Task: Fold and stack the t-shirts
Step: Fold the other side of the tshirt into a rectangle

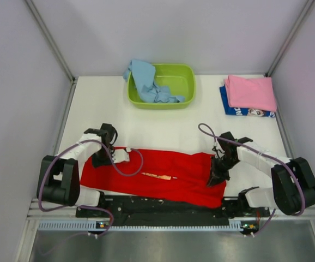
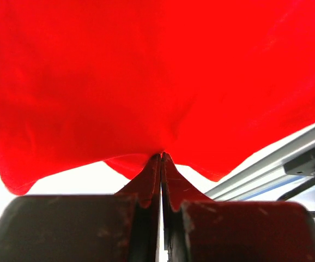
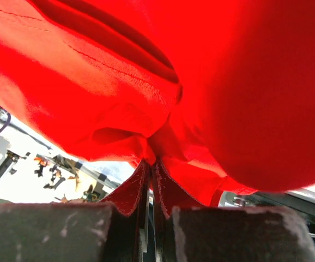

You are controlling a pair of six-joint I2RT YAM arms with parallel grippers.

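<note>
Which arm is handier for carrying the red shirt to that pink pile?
Probably the right gripper: it pinches the soft red cloth t-shirt, and the folded pink t-shirt lies on its side.

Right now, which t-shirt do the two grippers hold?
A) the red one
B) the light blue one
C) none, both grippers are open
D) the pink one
A: in the wrist views the left gripper and the right gripper are each closed on a pinch of the red t-shirt, which spans the space between the two arms.
</note>
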